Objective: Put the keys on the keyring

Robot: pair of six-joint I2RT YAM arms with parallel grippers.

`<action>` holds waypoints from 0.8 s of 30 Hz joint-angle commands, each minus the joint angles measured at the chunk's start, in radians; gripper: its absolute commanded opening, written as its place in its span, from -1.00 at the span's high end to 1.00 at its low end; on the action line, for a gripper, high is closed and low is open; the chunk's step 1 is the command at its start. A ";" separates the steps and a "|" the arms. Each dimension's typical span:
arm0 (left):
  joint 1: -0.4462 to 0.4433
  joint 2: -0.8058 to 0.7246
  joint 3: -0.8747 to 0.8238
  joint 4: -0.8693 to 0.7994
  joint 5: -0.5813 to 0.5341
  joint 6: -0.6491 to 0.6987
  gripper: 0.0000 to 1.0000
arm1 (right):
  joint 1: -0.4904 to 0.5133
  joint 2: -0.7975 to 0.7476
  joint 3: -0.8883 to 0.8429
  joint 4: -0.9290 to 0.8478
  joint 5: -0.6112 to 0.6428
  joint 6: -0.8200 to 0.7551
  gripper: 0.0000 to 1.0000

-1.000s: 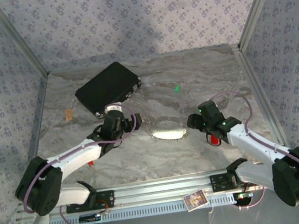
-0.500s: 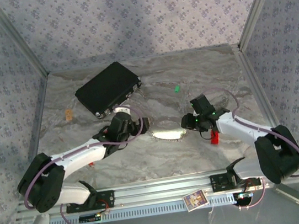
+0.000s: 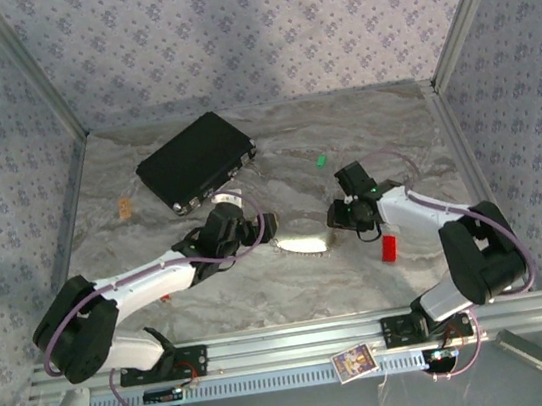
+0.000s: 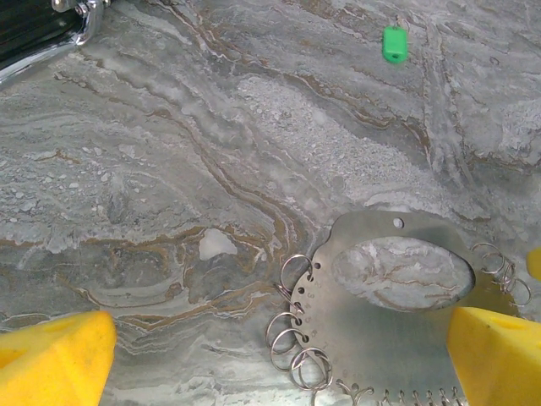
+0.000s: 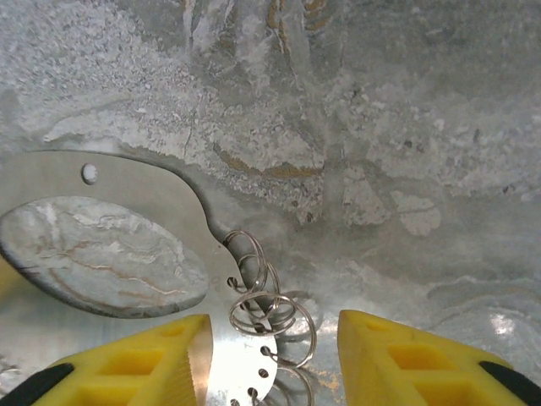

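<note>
The keyring (image 3: pixel 307 243) is a flat silver plate with an oval hole and small wire rings along its edge, lying mid-table. My left gripper (image 3: pixel 260 230) stands open at its left end. In the left wrist view the wide yellow fingers (image 4: pixel 55 359) flank the plate (image 4: pixel 380 330) and its rings (image 4: pixel 296 338). My right gripper (image 3: pixel 339 219) is at the plate's right end, open, its jaws partly narrowed. A cluster of rings (image 5: pixel 270 309) and the plate's edge (image 5: pixel 169 190) lie between its fingers. One green key (image 3: pixel 322 160) (image 4: pixel 394 42) lies alone farther back.
A flat black box (image 3: pixel 196 160) sits at the back left, its corner (image 4: pixel 34 25) in the left wrist view. A red block (image 3: pixel 389 248) lies right of the keyring. A small tan piece (image 3: pixel 124 207) rests near the left wall. A card (image 3: pixel 353 362) sits on the front rail.
My right gripper has swung left and back, away from the red block, to the keyring's right end, and its jaws have narrowed. My left gripper has slid right, up to the plate's left end.
</note>
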 commanded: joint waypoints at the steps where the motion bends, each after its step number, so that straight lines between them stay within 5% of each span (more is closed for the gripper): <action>1: -0.007 -0.010 0.009 -0.006 -0.017 0.013 -0.99 | 0.036 0.052 0.069 -0.118 0.106 -0.037 0.06; 10: -0.006 -0.022 0.006 -0.012 -0.024 0.019 -0.99 | 0.087 0.167 0.145 -0.188 0.172 -0.037 0.06; 24: -0.007 -0.017 0.007 -0.001 -0.027 0.033 -0.99 | 0.085 0.050 0.117 -0.347 0.306 0.008 0.21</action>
